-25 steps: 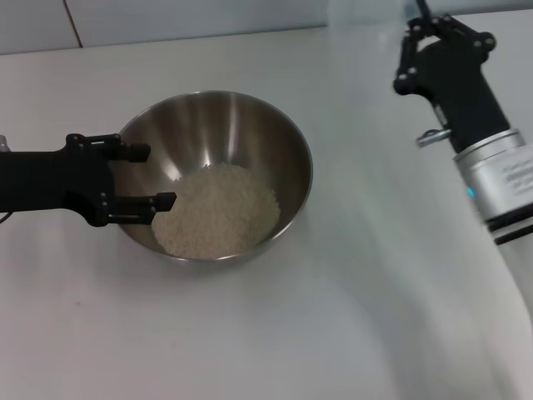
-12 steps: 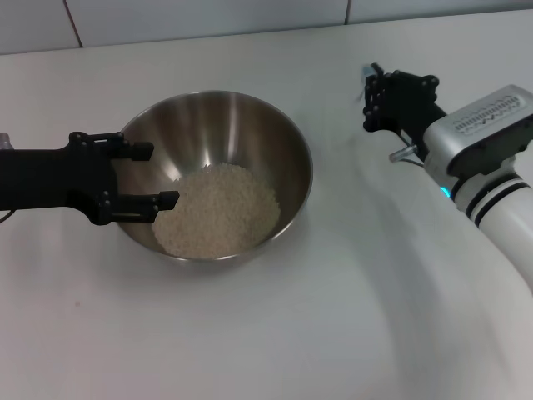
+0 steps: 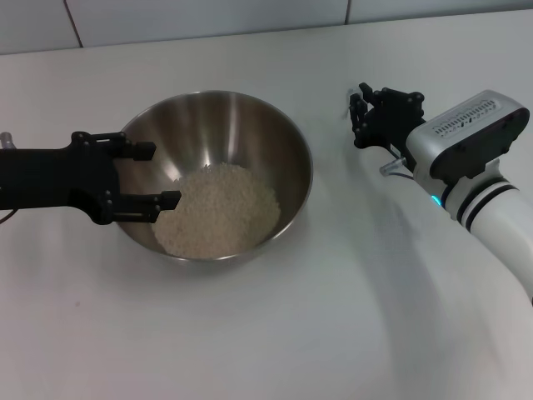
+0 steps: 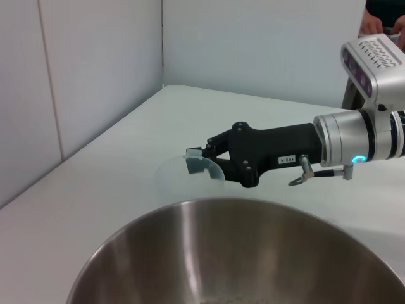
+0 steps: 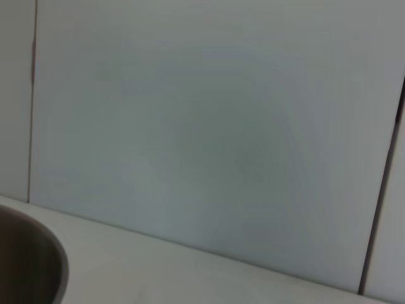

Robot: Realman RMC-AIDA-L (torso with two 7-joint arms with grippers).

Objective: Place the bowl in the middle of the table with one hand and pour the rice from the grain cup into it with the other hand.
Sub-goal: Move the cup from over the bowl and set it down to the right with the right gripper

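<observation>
Because it is thin stainless steel with a polished, rounded wall, the bowl (image 3: 218,173) is stiff and will not dent under a grip, but it looks slippery and, with the rice (image 3: 218,210) heaped inside, bottom-heavy; the rim is the only sensible place to pinch it, one finger inside and one outside. At the left, the left gripper (image 3: 160,176) lies level against that rim with its fingers (image 3: 140,151) spread apart. Both tips overlap the rim from above, the upper one at the edge, the lower one reaching in beside the heap; whether either touches the steel I cannot tell. The bowl spreads out ahead of the tips toward the right, standing about mid-desk (image 3: 275,333), and the rice fills its floor just past the lower tip.

Across the bowl, well clear of its far rim, the right gripper (image 3: 356,117) hangs low over the desk, pointing back toward the bowl. From the left wrist, its fingers (image 4: 212,147) are closed on the grain cup (image 4: 190,174), a clear, thin-walled plastic piece that is light, a little springy and easy to crush or lose, so a gentle pinch on the lip suits it. The cup hangs off the tips on the bowl side, tilted, and looks empty, though its see-through wall makes that a judgement. The pour seems done.
</observation>
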